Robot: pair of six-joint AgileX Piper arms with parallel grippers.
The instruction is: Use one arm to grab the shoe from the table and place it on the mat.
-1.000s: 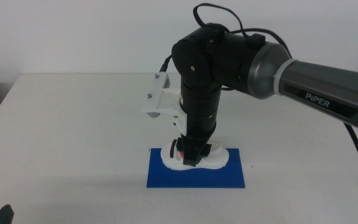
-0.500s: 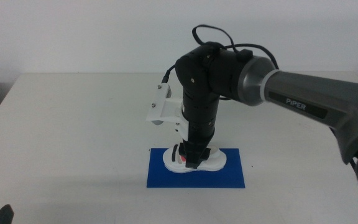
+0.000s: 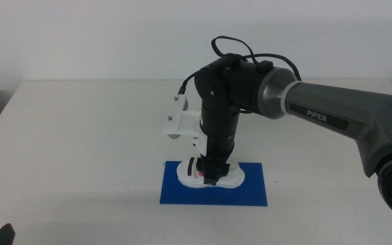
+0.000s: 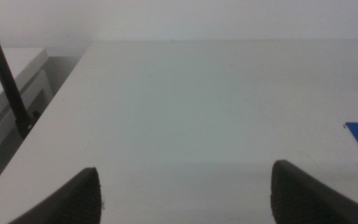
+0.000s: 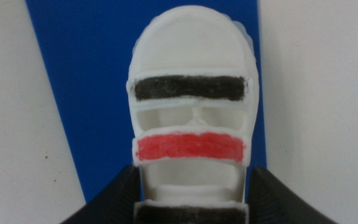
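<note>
White table (image 3: 80, 136) against a pale wall, blue mat (image 3: 250, 194) lying near the front middle. My right gripper (image 3: 210, 175) comes straight down over the mat, jaws clamped on the sides of the shoe (image 3: 231, 178) around its middle. Shoe sits on the mat, sole down (wrist view: black strap, then red strap (image 5: 190, 148), blue on both sides). My left gripper (image 4: 185, 193) waits over bare table, jaws wide apart, holding nothing
</note>
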